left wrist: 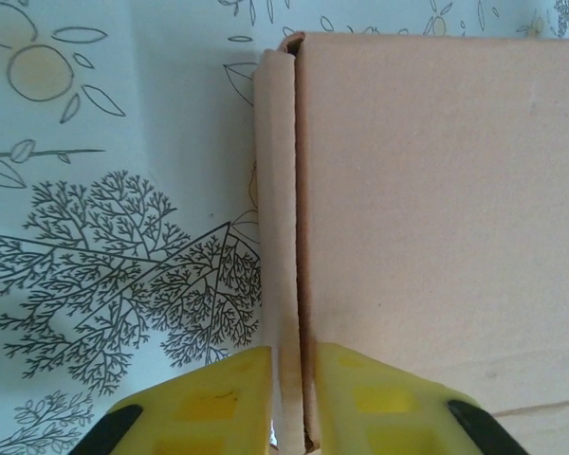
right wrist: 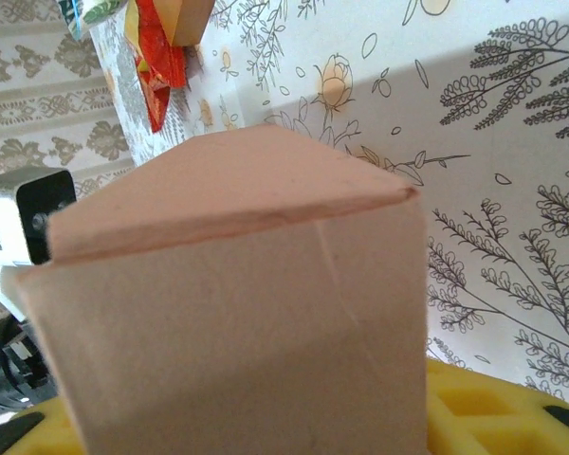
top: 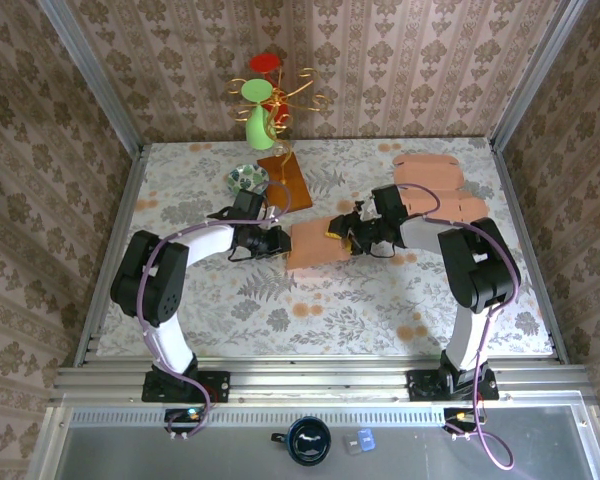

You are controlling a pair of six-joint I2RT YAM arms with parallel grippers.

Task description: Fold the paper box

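Observation:
The paper box is salmon-tan cardboard and lies mid-table between both arms. My left gripper is at its left edge. In the left wrist view the box has a thin upright side wall running down between my yellow fingers, and the left gripper is slightly open around that wall. My right gripper is at the box's right end. In the right wrist view the box's end spans the gap of the right gripper. A yellow finger lies against its edge; the fingertips are hidden.
A stack of flat box blanks lies at the back right. A brown board, a small patterned bowl and a green vase with wire ornaments stand at the back centre. Patterned walls close in the table.

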